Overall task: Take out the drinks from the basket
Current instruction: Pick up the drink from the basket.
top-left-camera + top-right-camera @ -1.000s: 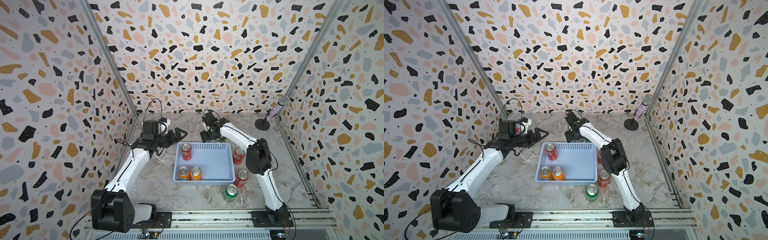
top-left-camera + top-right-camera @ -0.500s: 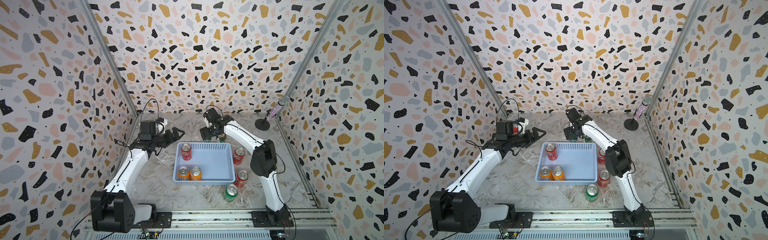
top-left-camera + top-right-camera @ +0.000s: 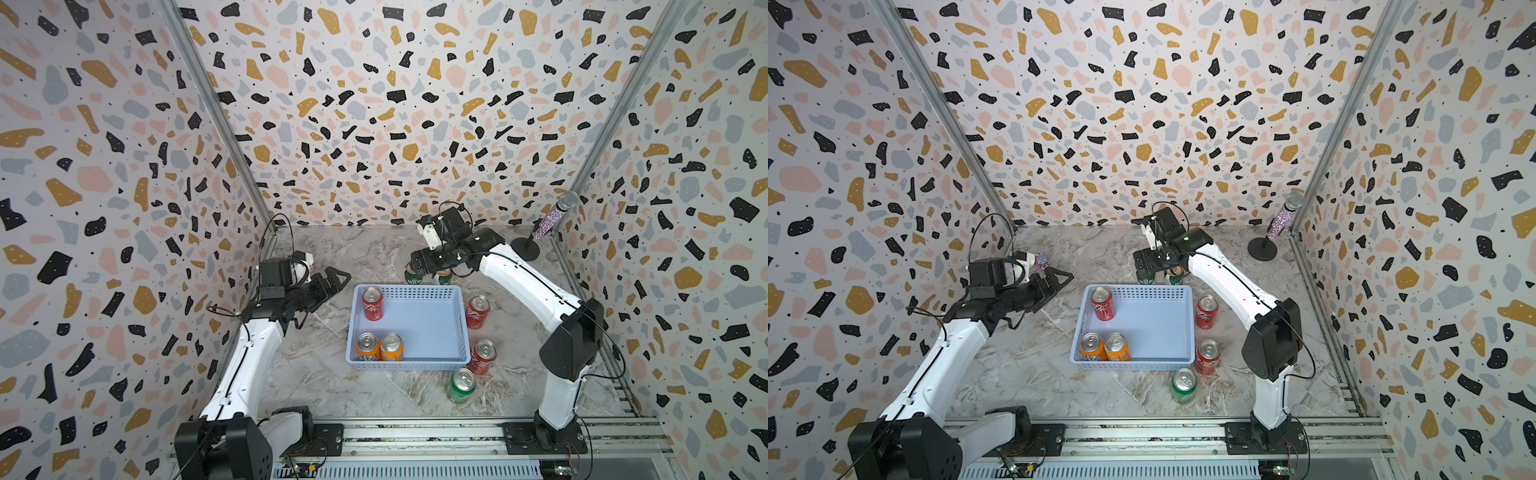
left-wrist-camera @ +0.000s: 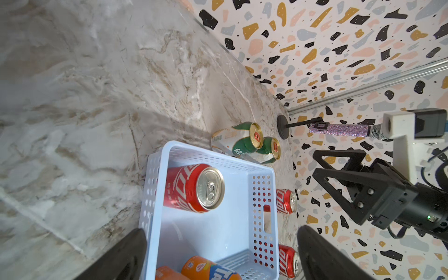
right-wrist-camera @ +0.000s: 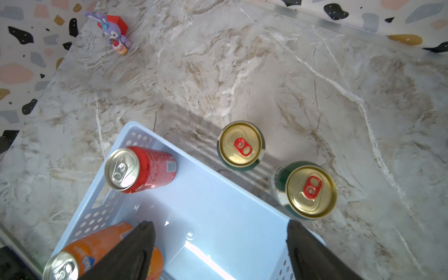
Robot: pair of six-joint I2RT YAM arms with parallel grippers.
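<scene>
We count five drinks already out on the marble tabletop (image 3: 374,257): two dark green-and-white aluminium cans (image 5: 241,145) (image 5: 308,191) behind the shallow pale blue perforated plastic basket (image 3: 409,366), two red aluminium cans (image 3: 478,311) (image 3: 483,357) on its right, and one bright green can (image 3: 462,386) in front. A third red can (image 3: 372,304) and two orange cans (image 3: 368,347) (image 3: 391,347) are left inside. Our right gripper (image 5: 218,225) hangs open and empty above the dark pair. The left gripper (image 4: 221,231), jaws apart, holds nothing.
</scene>
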